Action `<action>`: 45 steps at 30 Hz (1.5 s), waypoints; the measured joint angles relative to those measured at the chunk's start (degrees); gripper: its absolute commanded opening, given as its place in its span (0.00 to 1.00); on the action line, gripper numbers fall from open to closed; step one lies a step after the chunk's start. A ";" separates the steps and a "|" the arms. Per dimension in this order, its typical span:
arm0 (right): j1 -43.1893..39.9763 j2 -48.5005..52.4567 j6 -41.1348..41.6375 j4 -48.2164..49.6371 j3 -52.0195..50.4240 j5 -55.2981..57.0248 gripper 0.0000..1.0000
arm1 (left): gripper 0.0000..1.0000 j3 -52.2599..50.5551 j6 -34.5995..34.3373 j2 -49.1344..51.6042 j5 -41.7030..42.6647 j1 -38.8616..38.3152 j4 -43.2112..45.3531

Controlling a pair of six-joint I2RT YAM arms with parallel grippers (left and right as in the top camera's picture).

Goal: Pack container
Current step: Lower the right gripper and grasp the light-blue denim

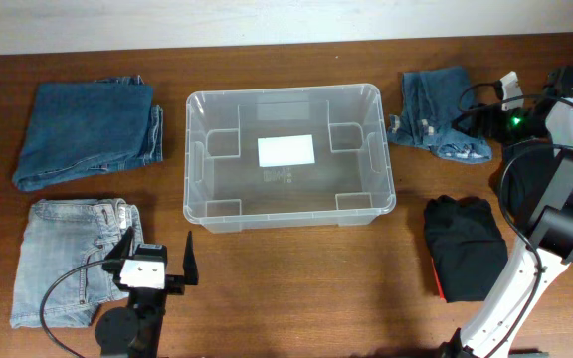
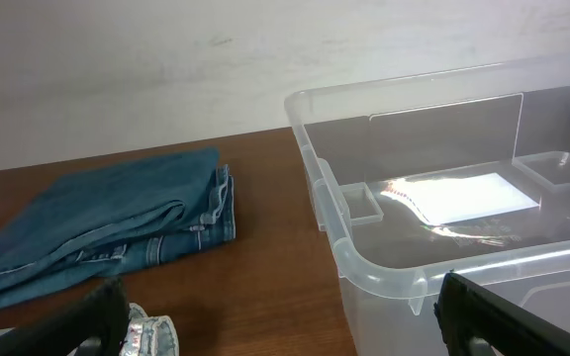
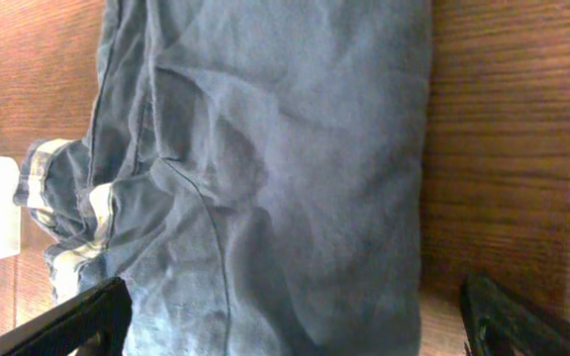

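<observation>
The container (image 1: pixel 192 159) is a clear plastic bin with a white label on its bottom, standing empty at the table's middle. In the left wrist view its near corner (image 2: pixel 364 267) rises on the right. My left gripper (image 1: pixel 157 257) hovers open at the front left, beside light grey jeans (image 1: pixel 73 259), with nothing between its fingers (image 2: pixel 57 331). My right gripper (image 1: pixel 485 114) is open at the back right, over a small folded pair of blue jeans (image 1: pixel 441 124). In the right wrist view those jeans (image 3: pixel 285 168) fill the frame between the spread fingertips (image 3: pixel 532 321).
A larger folded pair of blue jeans (image 1: pixel 88 134) lies at the back left, also seen in the left wrist view (image 2: pixel 97 222). A black folded garment (image 1: pixel 464 244) lies at the front right beside the right arm's base. A pale wall runs behind the table's far edge.
</observation>
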 measured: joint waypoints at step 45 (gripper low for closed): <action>2.51 2.43 -1.29 0.31 2.14 3.63 0.45 | 1.00 0.00 0.00 0.00 0.00 0.00 0.00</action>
